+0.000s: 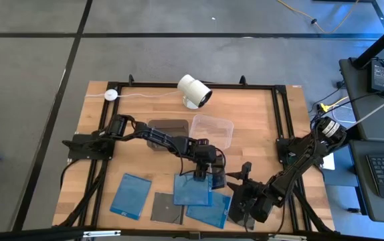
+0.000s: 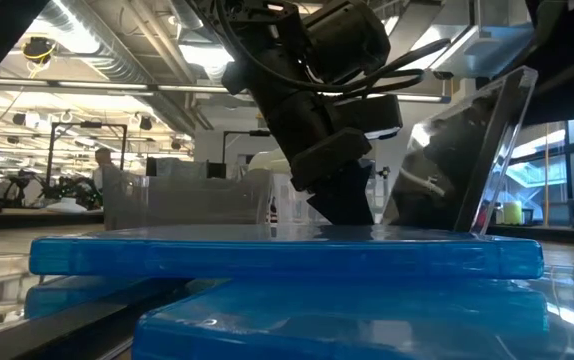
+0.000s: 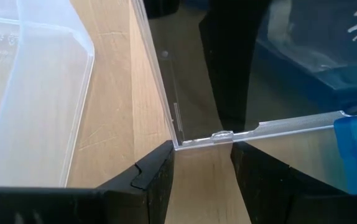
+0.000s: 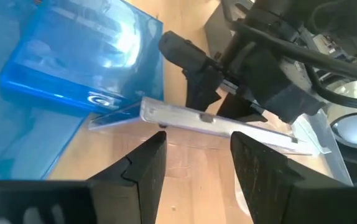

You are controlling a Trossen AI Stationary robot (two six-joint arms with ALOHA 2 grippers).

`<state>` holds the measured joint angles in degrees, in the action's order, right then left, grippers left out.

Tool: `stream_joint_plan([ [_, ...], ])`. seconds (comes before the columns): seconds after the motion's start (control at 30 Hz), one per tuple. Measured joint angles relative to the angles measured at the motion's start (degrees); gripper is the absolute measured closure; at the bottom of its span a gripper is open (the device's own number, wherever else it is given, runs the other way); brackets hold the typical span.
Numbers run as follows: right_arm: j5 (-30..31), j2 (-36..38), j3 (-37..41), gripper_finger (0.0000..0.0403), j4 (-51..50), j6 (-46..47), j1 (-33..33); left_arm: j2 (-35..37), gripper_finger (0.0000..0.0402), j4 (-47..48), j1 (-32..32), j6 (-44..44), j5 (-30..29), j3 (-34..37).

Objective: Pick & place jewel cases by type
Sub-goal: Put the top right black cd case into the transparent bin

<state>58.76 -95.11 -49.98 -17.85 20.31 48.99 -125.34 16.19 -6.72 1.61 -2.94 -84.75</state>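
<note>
While reaching down at the front middle of the tabletop [image 1: 259,114], left hand [image 3: 200,162] partly open, holding nothing, fingertips right at the edge of a clear jewel case [image 3: 259,127]. Tipped up on one side, that case, leaning by the blue jewel cases [image 1: 192,191]. Right hand [image 4: 197,155] just beside it on the other side, partly open too and gripping nothing.

Looks like the pick-up step, only just started.

To do it well: go slow. Slide the left fingers [image 3: 157,171] a bit further on, so the thin edge sits deep between them, not just at the tips. Close gently, since thin plastic may bend or pop out. Keep the right hand near as a stop, so the case cannot slide away, but keep it from bumping the left hand. Lift straight up, away from the blue stack. Then carry it back to the tubs, clear tub [image 1: 213,128] or dark tub [image 1: 164,130]; cannot tell yet which one fits this kind.
</note>
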Motion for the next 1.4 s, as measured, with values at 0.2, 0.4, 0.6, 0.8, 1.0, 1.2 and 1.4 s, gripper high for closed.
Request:
stream_joint_plan([
  [0.2,-0.09,0.0,0.0,0.0219,2.32,-9.57,-0.3,-0.02,0.0241,0.0,0.0,-0.2,-0.02,-0.02],
  [0.4,-0.07,0.0,-0.02,0.0219,5.91,-22.11,-0.23,-0.02,0.0241,0.04,0.0,-0.27,-0.02,-0.02],
  [0.6,-1.91,0.02,-0.04,0.0219,7.06,-27.47,-0.23,-0.02,0.0241,0.15,0.0,-0.27,-0.07,-0.02],
  [0.8,-4.74,0.07,-0.12,0.0219,8.72,-32.74,-0.19,-0.03,0.0241,0.31,0.02,-0.31,-0.09,-0.02],
  [1.0,-6.72,0.07,-0.13,0.0219,8.85,-34.91,-0.17,-0.03,0.0241,0.34,0.02,-0.29,-0.11,0.0],
  [1.2,-11.89,0.09,-0.13,0.0235,8.81,-36.04,-0.48,-0.02,0.0241,0.33,0.04,-0.03,-0.13,0.0],
  [1.4,-12.46,0.13,-0.21,0.0259,9.18,-37.3,-0.5,-0.02,0.0246,0.33,0.04,0.22,-0.13,0.04],
])
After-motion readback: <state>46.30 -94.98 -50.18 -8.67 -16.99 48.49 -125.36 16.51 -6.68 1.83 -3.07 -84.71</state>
